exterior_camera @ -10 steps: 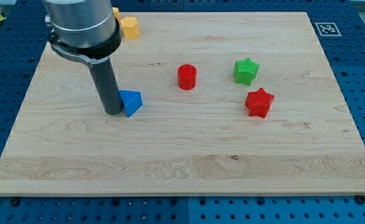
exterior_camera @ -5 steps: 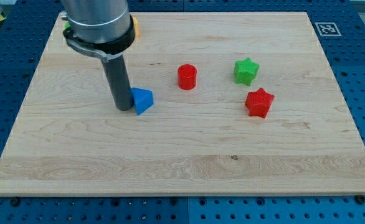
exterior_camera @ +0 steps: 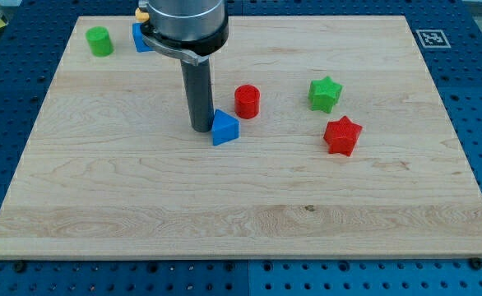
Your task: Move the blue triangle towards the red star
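The wooden counter [exterior_camera: 249, 214] carries a blue triangle [exterior_camera: 224, 128] near its middle, a red cylinder [exterior_camera: 247, 101] just beside it, a green star [exterior_camera: 325, 93] and red star [exterior_camera: 342, 136] toward the right edge, and a green cylinder [exterior_camera: 99, 40] and blue block [exterior_camera: 140, 38] at the top left corner.

The scene is seen through one camera only, set high beyond the wooden board's [exterior_camera: 241, 205] 6 o'clock edge and tilted down toward 12 o'clock. The whole board is taken in at middling range, its far edge appearing narrower.
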